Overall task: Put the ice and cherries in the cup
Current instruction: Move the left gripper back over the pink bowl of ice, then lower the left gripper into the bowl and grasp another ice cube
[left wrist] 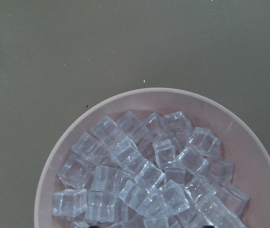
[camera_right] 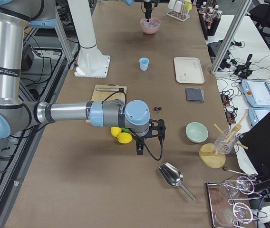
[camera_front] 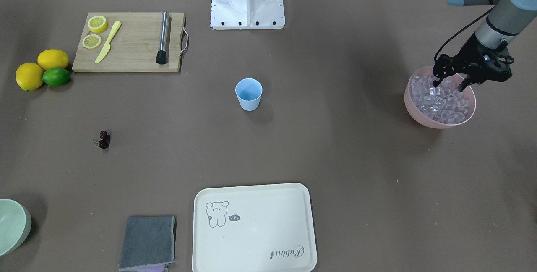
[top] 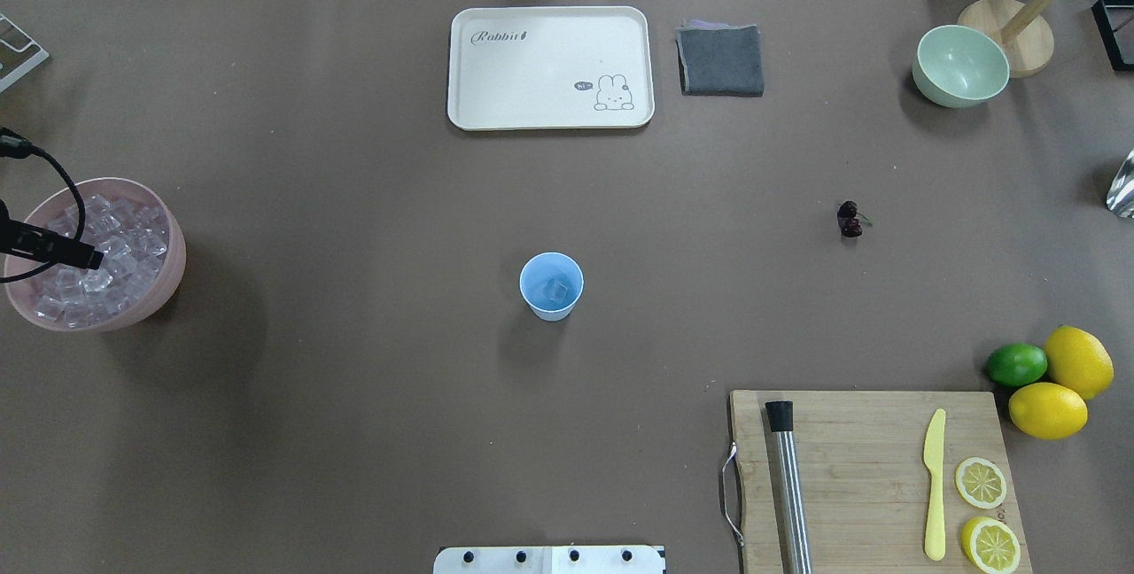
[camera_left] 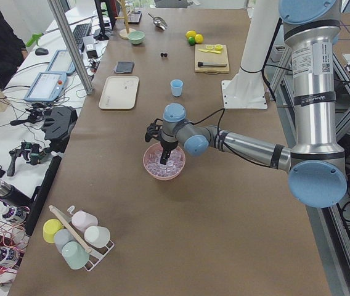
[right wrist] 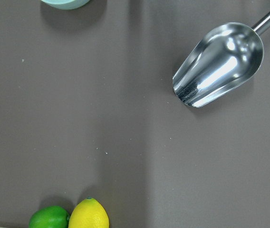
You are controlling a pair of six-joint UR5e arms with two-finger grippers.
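Ice (left wrist: 139,175) heaped in pink bowl (left wrist: 144,93), left gripper (camera_front: 449,86) jaws spread in it, right gripper (camera_right: 139,152) (jaws: open) near lemons (camera_right: 123,137)

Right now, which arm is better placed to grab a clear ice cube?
Left. The left gripper hangs open over the clear ice cubes in the round pink plastic bowl; the right gripper is far off, by the yellow lemons.

Silver arms (camera_left: 313,92), blue joints (camera_left: 313,184), black jaws.

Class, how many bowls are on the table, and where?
2. The pink bowl, full of ice, sits at the table's left end under the left end effector; the pale green bowl sits near its far right corner.
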